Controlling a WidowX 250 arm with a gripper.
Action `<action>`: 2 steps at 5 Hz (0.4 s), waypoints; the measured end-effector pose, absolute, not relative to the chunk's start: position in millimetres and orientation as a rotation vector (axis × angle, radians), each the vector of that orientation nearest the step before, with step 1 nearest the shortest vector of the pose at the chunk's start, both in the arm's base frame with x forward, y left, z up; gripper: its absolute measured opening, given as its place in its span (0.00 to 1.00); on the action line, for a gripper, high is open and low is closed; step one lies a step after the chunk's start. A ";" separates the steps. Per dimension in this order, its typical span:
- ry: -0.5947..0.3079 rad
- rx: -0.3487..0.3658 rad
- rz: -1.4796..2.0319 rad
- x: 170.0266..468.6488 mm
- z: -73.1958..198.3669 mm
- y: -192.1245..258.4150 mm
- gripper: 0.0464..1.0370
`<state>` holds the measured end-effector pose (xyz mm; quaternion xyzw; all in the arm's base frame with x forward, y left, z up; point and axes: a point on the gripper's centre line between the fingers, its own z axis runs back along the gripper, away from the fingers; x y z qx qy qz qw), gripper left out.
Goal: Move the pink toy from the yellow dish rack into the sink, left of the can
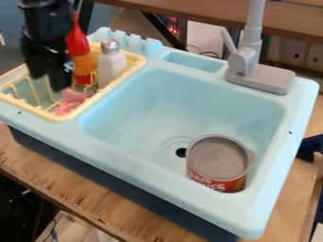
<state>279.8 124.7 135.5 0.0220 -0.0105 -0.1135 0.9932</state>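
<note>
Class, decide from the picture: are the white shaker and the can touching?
Apart. The camera view shows bare blue basin between the white shaker and the can.

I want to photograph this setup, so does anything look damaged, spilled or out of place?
The wooden table has a chipped, splintered near edge, suggesting wear. A can sits in the sink, where dishes would be likelier. I see no spill; the red bottle and shaker stand upright.

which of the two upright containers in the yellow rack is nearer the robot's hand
The red bottle with the orange label, beside the hand; the white shaker with the metallic top stands farther away.
</note>
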 end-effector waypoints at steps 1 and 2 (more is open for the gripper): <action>-0.017 0.044 -0.264 285.5 135.1 109.8 0.96; -0.013 0.040 -0.262 286.0 132.8 108.8 0.96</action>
